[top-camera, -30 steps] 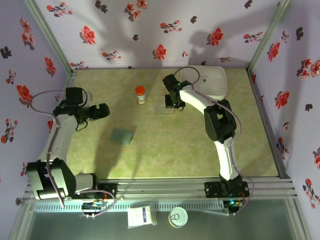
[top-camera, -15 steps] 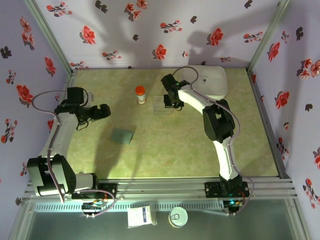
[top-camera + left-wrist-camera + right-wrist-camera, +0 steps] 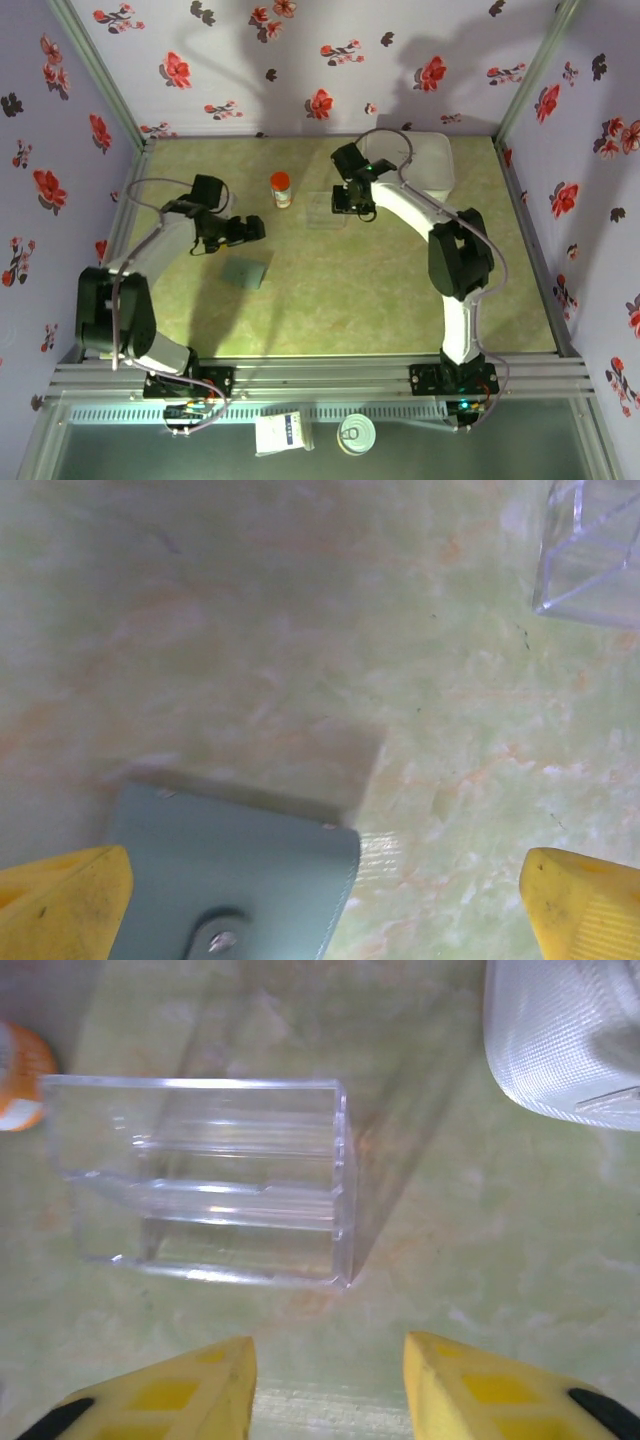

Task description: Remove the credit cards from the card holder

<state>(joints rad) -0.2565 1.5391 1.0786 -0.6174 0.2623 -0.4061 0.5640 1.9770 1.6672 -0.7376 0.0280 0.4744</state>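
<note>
Currently card holder (image 3: 240, 875) under wide-open, empty left tool (image 3: 325, 900); right tool (image 3: 330, 1385) part-open, empty.

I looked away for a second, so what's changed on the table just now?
The left gripper swung right, toward the card holder, jaws wide. The right gripper opened its jaws by the clear box. Card holder, box and bottle stayed put.

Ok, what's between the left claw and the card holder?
Just bare table. In the top view, the open left claw sits a little beyond the card holder, with plain green tabletop between them.
</note>
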